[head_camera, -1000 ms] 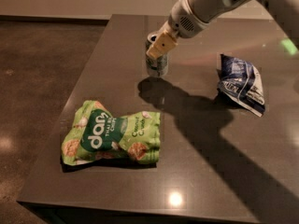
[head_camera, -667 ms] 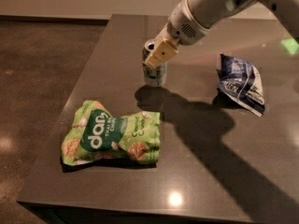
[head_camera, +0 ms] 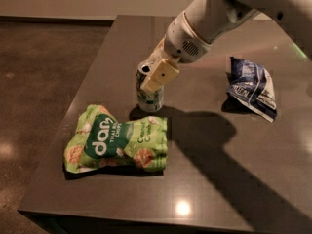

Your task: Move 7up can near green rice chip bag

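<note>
The 7up can (head_camera: 148, 98) stands upright on the dark table (head_camera: 209, 169), just behind the right end of the green rice chip bag (head_camera: 117, 140). The bag lies flat near the table's front left, with white "dang" lettering facing up. My gripper (head_camera: 155, 74) comes in from the upper right and is shut on the can's upper part, one tan finger (head_camera: 160, 77) across its front. The can's base is at or just above the table; I cannot tell which.
A dark blue and white bag (head_camera: 253, 87) lies at the right side of the table. The table's left edge runs close beside the green bag, with the floor (head_camera: 34, 82) beyond it. My arm's shadow falls across the table's middle.
My gripper has carried the can from the table's back toward the front left, down to a spot right behind the green bag.
</note>
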{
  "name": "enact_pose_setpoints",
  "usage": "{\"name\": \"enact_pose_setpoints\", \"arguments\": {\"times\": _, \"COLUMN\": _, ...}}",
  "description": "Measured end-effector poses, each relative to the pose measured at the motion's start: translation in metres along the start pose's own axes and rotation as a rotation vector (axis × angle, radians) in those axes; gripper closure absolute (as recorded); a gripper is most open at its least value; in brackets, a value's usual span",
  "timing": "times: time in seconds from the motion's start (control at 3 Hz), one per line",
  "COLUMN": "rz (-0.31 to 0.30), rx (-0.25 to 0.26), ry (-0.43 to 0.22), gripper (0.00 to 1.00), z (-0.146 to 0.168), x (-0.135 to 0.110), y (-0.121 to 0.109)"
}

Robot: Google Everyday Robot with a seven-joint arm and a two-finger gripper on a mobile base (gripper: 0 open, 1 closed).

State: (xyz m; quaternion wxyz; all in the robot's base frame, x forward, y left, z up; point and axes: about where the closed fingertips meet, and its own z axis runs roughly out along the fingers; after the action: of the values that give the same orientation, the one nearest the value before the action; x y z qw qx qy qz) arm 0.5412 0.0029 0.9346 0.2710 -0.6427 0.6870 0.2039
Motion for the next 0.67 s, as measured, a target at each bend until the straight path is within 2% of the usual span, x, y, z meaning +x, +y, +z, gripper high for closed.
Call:
{"name": "enact_pose_setpoints", "arguments": {"times": 0.33, "rz": -0.041, "rx": -0.050, "ry": 0.002, "gripper": 0.85, "z": 0.0120, "x": -0.0041, "y": 0.0173}}
{"name": "enact_pose_setpoints", "arguments": {"times": 0.67, "rz": -0.073, "rx": -0.082, "ry": -0.011, "gripper": 0.62, "z": 0.0194, "x": -0.0065, "y": 0.0273}}
